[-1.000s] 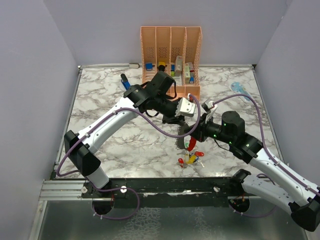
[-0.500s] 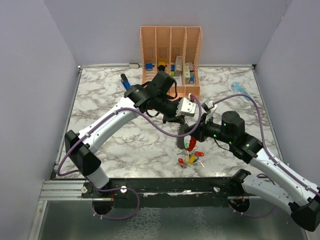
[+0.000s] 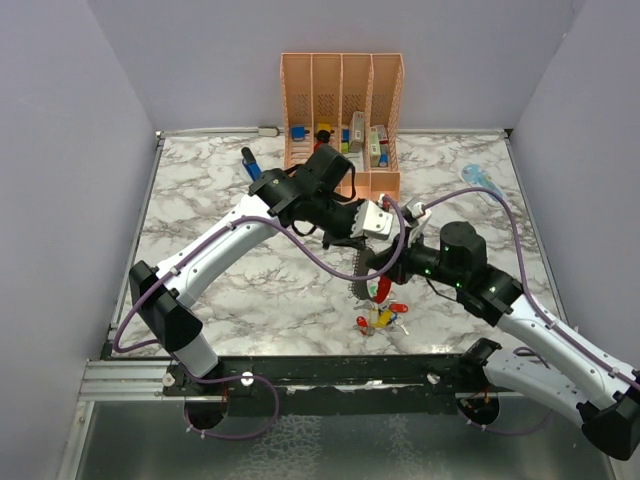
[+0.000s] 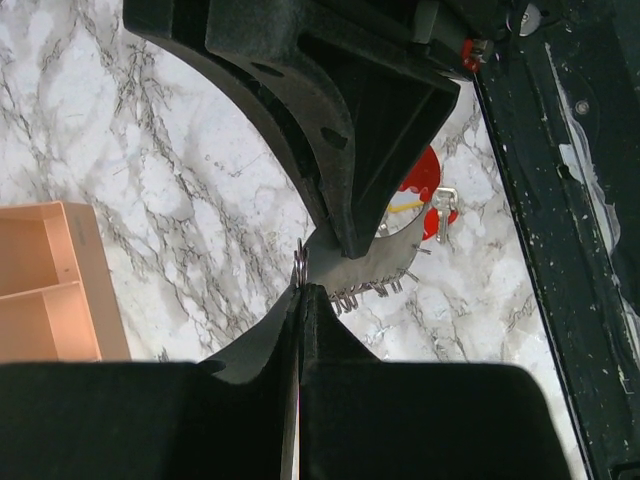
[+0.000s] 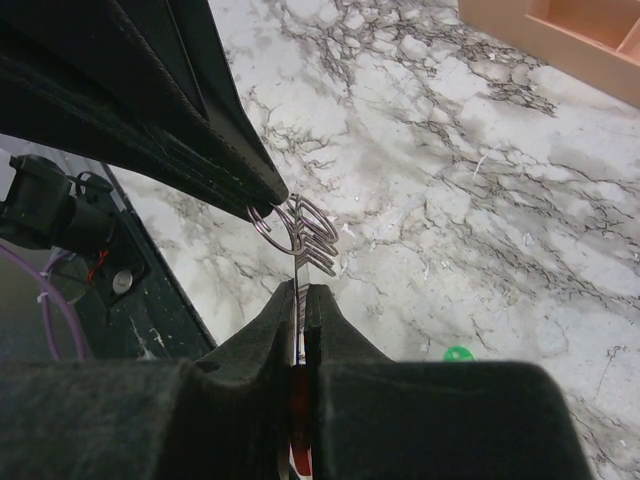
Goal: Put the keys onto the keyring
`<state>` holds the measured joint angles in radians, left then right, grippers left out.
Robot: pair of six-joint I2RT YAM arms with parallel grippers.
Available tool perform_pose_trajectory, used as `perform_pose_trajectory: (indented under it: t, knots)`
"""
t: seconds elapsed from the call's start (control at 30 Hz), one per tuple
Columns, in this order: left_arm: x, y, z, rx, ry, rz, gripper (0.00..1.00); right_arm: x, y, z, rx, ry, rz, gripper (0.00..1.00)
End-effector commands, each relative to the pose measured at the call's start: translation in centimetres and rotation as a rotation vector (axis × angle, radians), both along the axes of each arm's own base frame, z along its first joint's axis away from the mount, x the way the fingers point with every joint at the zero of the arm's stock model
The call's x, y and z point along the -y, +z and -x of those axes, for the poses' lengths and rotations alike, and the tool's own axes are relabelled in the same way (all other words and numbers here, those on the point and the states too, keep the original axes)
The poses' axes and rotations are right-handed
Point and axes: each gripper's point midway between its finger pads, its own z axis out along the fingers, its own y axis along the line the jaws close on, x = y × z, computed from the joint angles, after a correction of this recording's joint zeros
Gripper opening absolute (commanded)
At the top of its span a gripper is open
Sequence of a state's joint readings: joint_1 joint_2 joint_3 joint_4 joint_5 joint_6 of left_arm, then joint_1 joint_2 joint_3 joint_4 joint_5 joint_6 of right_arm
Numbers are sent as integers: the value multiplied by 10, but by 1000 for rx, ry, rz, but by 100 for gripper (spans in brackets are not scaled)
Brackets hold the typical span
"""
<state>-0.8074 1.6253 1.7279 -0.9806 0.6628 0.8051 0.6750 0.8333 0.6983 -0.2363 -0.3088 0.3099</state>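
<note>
The likeliest failure here is a slip. The left gripper [image 4: 300,290] is pressed fully shut on only the thin edge of one of the small wire rings [image 5: 310,228], so any sideways pull or twist could let the wire spring free. The right gripper [image 5: 300,292] is also closed tight, apparently on the keyring [image 3: 382,288]. It is held edge-on, so a tug from the other arm could swivel it between the pads or drag it out. The two grippers also meet nearly tip to tip, so a small misjudged move could knock one against the other. If anything drops, it would probably land among the loose keys [image 3: 381,318] and scatter them. The keyring is held above the bench [image 3: 220,260], close to the front edge and a little right of its middle. The keys lie on the marble just nearer that edge. From above, the keyring shows as a small loop, red on one side and pale grey on the other. In the right wrist view it is only a thin red sliver deep in the jaws and a narrow metal strip running out to the cluster of bright, springy coils. I can see that no key hangs from those coils.
</note>
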Motion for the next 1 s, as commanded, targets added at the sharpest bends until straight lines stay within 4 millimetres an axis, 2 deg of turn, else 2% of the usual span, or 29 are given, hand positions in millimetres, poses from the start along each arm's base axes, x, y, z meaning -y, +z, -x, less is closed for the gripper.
perform_pose_trajectory:
  t: [0.0, 0.17, 0.47, 0.5, 0.57, 0.97]
  knots:
    - [-13, 8, -6, 68, 0, -48, 0, -3, 4, 4, 17, 46, 19, 1]
    - [-17, 4, 1, 74, -56, -83, 0, -5, 2, 6, 16, 103, 86, 1]
    - [-25, -9, 28, 58, -232, -160, 0, -4, 9, 5, 68, 158, 153, 1]
    - [-23, -17, 28, 36, -243, -181, 0, -3, 9, 4, 74, 156, 161, 1]
    - [-24, -21, 31, 12, -262, -197, 0, -2, 9, 1, 91, 150, 179, 1]
    - [-21, -29, 25, -13, -235, -228, 0, 4, 16, -9, 228, 164, 245, 1]
